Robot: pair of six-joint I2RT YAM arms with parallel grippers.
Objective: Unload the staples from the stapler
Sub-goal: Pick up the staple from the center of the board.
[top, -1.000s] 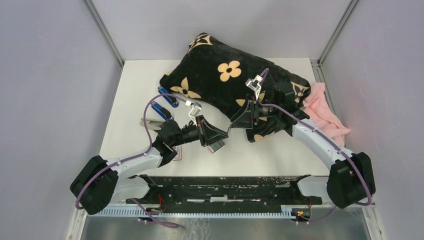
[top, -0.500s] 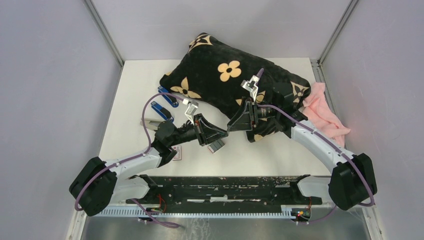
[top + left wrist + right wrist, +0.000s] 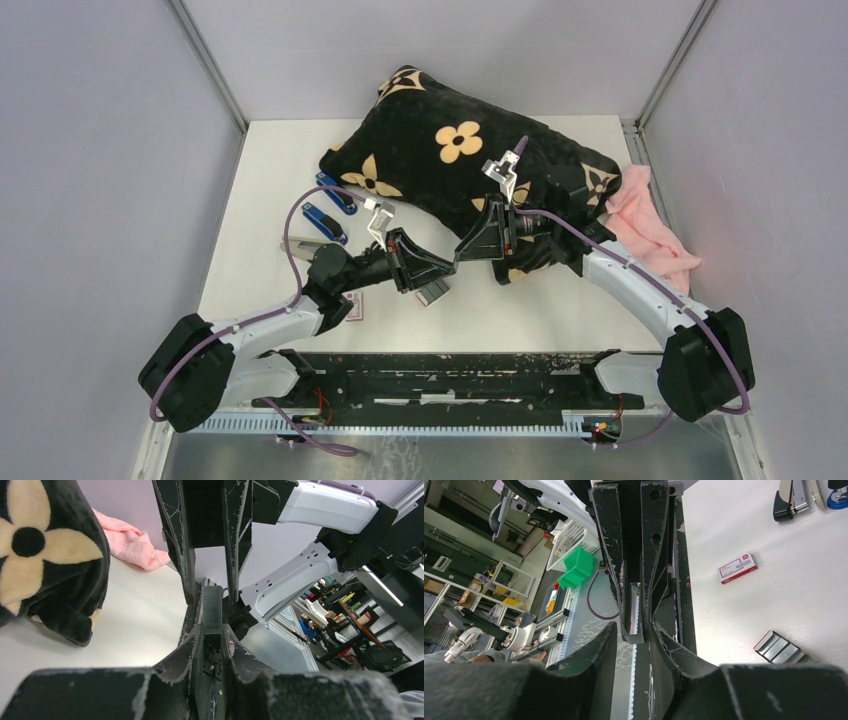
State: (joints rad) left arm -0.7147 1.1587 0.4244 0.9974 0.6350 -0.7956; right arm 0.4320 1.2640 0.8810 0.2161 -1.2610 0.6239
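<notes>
Two hands meet nose to nose in the air over the worktop [image 3: 540,300], likely to pass the staples [image 3: 211,607] across. The left hand [image 3: 212,632] is clenched on the near end of the strip and points it sideways, so the far end is offered. The right hand [image 3: 634,630] straddles that end, jaws narrow but with gaps showing, not yet gripping. On the worktop below lie strips in a small open box, probably the drop spot.
</notes>
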